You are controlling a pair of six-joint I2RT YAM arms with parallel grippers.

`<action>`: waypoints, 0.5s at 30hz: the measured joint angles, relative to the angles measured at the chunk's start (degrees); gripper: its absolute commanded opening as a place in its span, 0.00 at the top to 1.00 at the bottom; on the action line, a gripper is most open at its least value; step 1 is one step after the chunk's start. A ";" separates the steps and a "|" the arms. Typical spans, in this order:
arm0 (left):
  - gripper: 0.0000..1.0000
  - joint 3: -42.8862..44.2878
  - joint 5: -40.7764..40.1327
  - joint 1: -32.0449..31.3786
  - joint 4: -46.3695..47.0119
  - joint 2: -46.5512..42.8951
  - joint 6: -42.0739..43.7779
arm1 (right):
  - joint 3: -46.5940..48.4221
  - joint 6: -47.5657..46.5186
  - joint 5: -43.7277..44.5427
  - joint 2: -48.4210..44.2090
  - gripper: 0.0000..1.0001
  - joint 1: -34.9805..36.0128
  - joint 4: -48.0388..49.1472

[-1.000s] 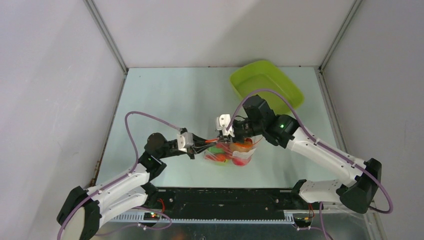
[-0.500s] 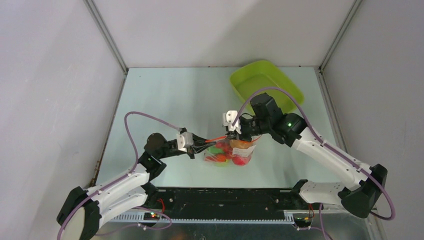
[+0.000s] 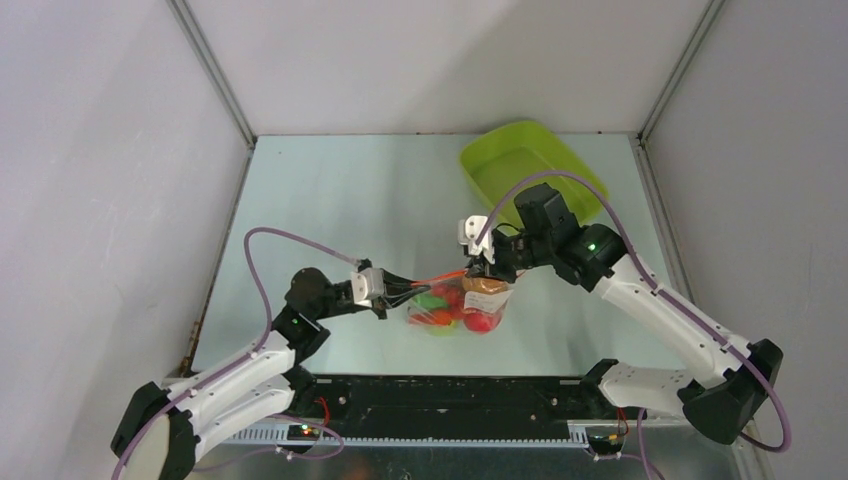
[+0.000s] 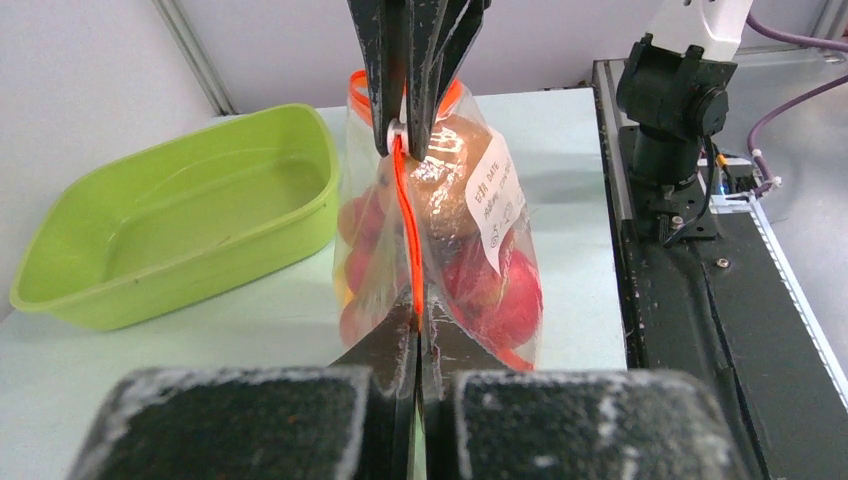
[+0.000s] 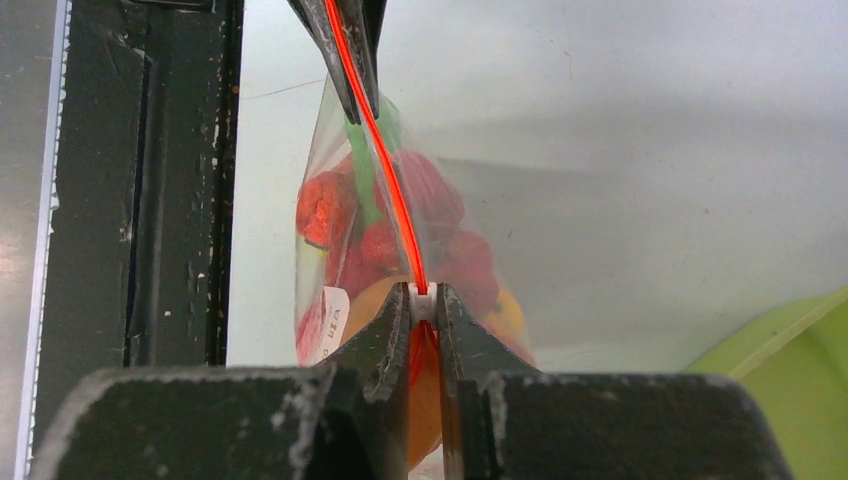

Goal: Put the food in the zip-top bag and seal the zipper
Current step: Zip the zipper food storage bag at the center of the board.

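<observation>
The clear zip-top bag (image 3: pixel 462 303) hangs just above the table centre, stretched between both grippers. It holds the food (image 4: pixel 490 290): red fruits, an orange one (image 5: pixel 425 400) and a green piece (image 5: pixel 362 175). The orange-red zipper (image 4: pixel 402 225) runs taut along its mouth. My left gripper (image 3: pixel 404 287) is shut on the zipper's left end, as the left wrist view (image 4: pixel 416 318) shows. My right gripper (image 3: pixel 482 270) is shut on the white slider tab (image 5: pixel 422 297) partway along the zipper (image 5: pixel 385 190).
A lime-green tray (image 3: pixel 532 167) stands at the back right, also in the left wrist view (image 4: pixel 180 225). A white label (image 4: pixel 493 200) is on the bag's side. The black base rail (image 3: pixel 450 395) runs along the near edge.
My right gripper has moved to the right along the zipper with the slider tab, stretching the strip longer. The left gripper has stayed in place, still holding its end.
</observation>
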 measured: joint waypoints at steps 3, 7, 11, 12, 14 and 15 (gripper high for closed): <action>1.00 0.00 -0.04 -0.07 -0.74 -0.46 0.79 | 0.00 0.00 0.02 -0.39 0.98 -0.50 -1.03; 1.00 0.00 -0.20 -0.07 -1.40 -1.03 1.49 | 0.02 0.09 0.55 -0.87 1.00 -1.07 -2.03; 1.00 0.00 -0.44 -0.07 -1.95 -1.22 2.14 | 0.00 0.61 1.09 -1.05 1.00 -1.40 -2.34; 1.00 0.00 -0.44 -0.07 -2.03 -1.22 2.27 | 0.00 0.79 1.11 -1.07 1.00 -1.42 -2.34; 0.88 0.00 -0.44 -0.07 -2.01 -1.22 2.27 | 0.00 1.75 1.18 -1.07 1.00 -1.29 -2.19; 0.72 0.00 -0.42 -0.07 -1.97 -1.22 2.27 | 0.00 2.43 1.42 -1.07 1.00 -1.09 -1.95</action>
